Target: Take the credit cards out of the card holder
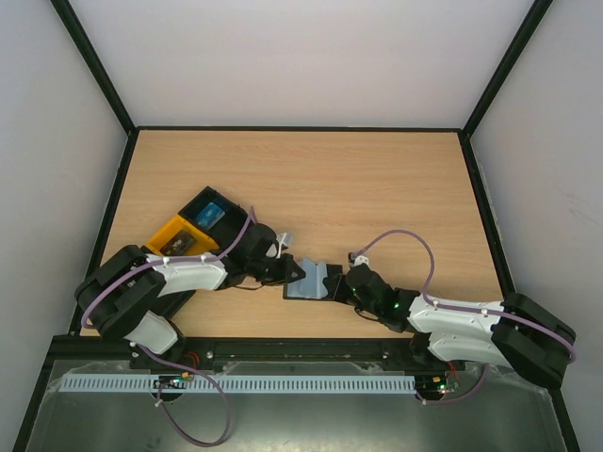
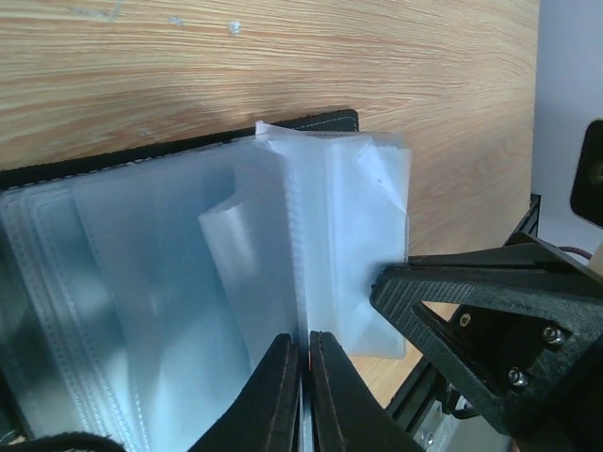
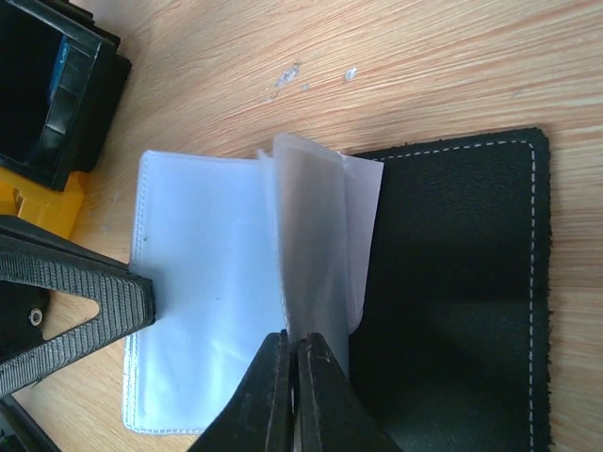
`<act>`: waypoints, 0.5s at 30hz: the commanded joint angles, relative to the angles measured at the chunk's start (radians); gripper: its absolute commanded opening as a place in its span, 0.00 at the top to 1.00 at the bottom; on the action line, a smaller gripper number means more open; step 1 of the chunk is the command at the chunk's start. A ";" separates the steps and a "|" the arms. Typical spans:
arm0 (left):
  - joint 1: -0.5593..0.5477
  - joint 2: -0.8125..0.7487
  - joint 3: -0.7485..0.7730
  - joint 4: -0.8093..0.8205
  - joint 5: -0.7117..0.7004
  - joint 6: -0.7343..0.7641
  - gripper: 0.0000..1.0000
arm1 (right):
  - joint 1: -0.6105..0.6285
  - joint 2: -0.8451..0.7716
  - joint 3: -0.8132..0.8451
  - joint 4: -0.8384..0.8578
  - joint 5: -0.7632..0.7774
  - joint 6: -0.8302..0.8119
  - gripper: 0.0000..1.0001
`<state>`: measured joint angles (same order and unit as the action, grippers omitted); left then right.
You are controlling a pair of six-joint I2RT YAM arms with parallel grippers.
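Left side of bench (image 1: 377,179): black tray (image 1: 229,201) with a blue card (image 1: 211,215) in it, orange tray (image 1: 160,235) touching it on the near side. Next, left tool (image 2: 303,377): jaws almost together, pinching a clear sleeve leaf of the card holder (image 1: 316,282). Holder lies open and flat near the front edge, between both tools. Then right tool (image 3: 294,377): jaws likewise nipped on a raised sleeve leaf.

The table (image 1: 377,188) is pale wood-grain, smooth and matt. The card holder (image 3: 452,282) has a black, finely grained, leather-like cover with pale stitching; its sleeves (image 3: 198,282) are glossy translucent plastic, slightly milky. The tray (image 1: 174,235) looks like smooth orange and black hard plastic
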<state>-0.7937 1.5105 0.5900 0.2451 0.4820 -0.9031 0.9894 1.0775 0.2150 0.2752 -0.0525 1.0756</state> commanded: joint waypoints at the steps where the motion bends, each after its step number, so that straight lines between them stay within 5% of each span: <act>1: -0.007 0.004 0.020 0.045 0.031 -0.017 0.95 | -0.001 -0.006 -0.004 -0.033 0.045 0.009 0.94; 15: -0.051 0.078 0.089 0.045 0.018 -0.033 0.91 | -0.001 -0.071 -0.013 -0.134 0.096 0.009 0.78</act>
<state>-0.8253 1.5589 0.6395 0.3019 0.5079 -0.9337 0.9894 1.0473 0.2039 0.2008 -0.0132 1.0859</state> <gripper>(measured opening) 0.079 0.198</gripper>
